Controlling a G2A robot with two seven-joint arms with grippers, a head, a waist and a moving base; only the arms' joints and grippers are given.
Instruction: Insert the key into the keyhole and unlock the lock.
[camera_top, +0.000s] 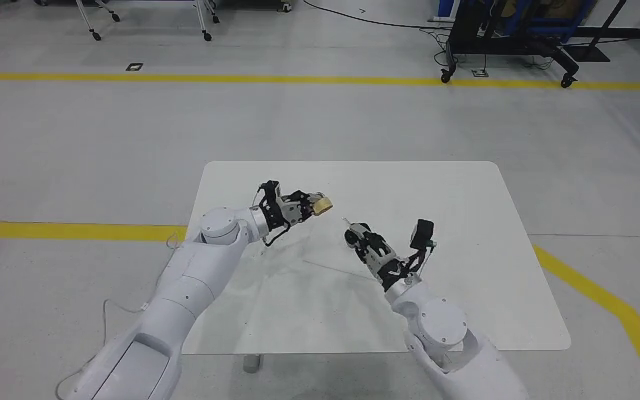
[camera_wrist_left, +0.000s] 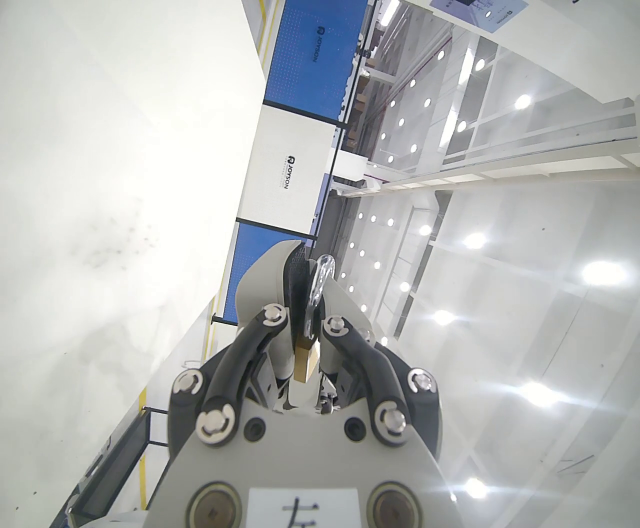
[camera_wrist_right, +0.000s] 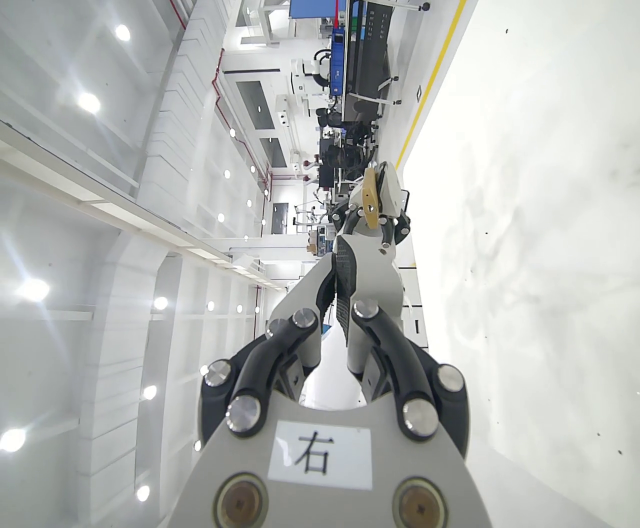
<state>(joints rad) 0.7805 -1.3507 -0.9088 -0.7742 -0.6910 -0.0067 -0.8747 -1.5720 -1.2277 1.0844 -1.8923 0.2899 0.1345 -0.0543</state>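
My left gripper is held above the white table, shut on a brass padlock. In the left wrist view the padlock's brass body sits between the fingers and its silver shackle lies along the pads toward the tips of the left gripper. My right gripper hovers a short way off, pointing at the padlock, shut with a thin key poking from its tip. From the right wrist the right gripper lines up with the padlock just beyond; the pads hide the key.
Both grippers hang over the middle of the table, with bare surface on every side. Yellow floor lines and wheeled black frames lie far behind the table.
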